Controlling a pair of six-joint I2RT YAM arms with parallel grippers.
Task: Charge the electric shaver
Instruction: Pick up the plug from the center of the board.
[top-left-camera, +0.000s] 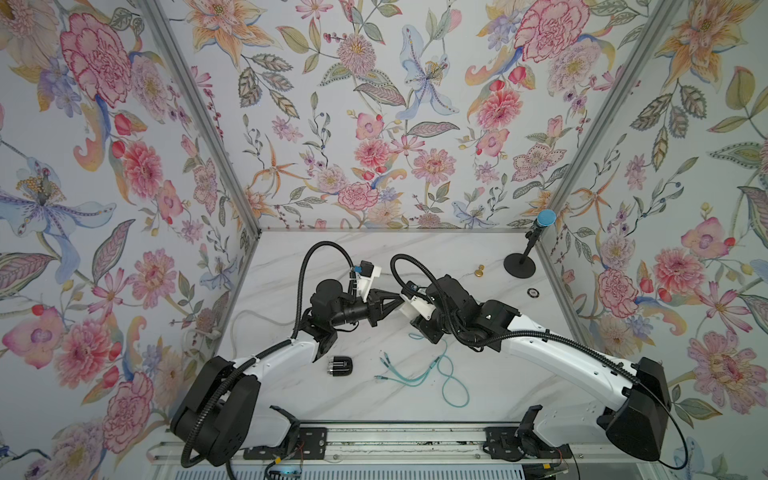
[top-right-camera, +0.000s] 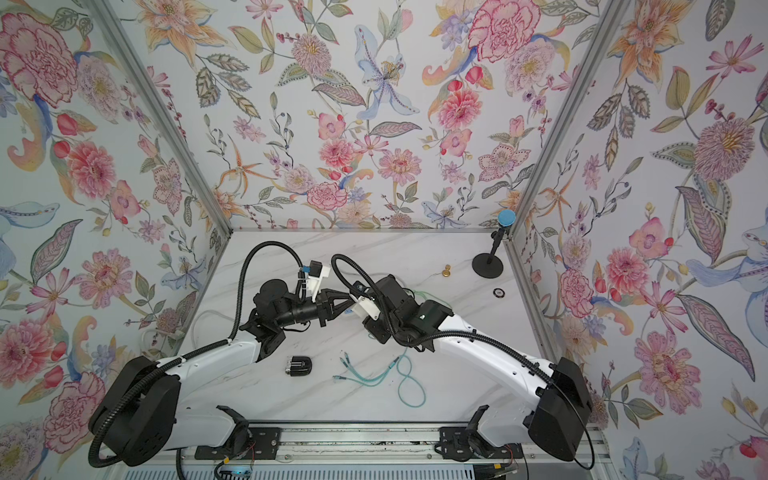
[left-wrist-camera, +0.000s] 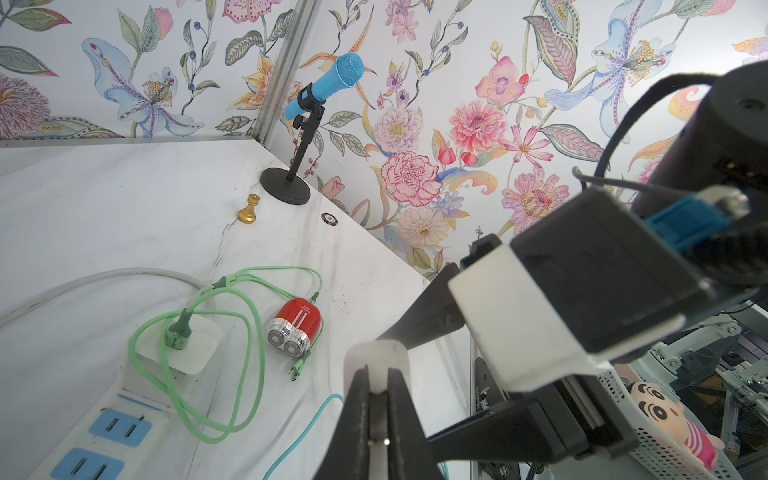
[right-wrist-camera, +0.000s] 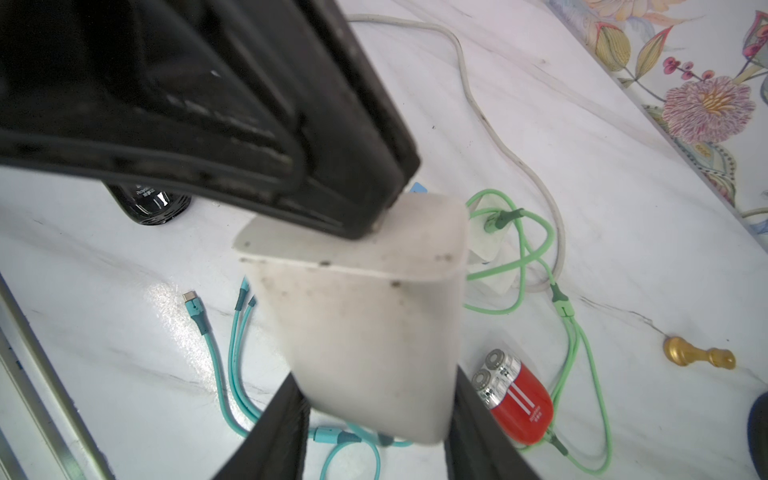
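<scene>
Left gripper (left-wrist-camera: 378, 405) jaws pressed together on part of a white block, right gripper (right-wrist-camera: 374, 436) partly spread, since the red shaver (left-wrist-camera: 296, 327) beside the power strip (left-wrist-camera: 124, 419) looks already plugged into the green cable (left-wrist-camera: 249, 345).

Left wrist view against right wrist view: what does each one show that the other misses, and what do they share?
Left wrist only: the blue microphone on its stand and a small round token near the wall.
Right wrist only: the black shaver and the connector ends of the teal cable.
Both: the red shaver, the green cable, the white charger that cable runs from, and the gold pawn.
</scene>
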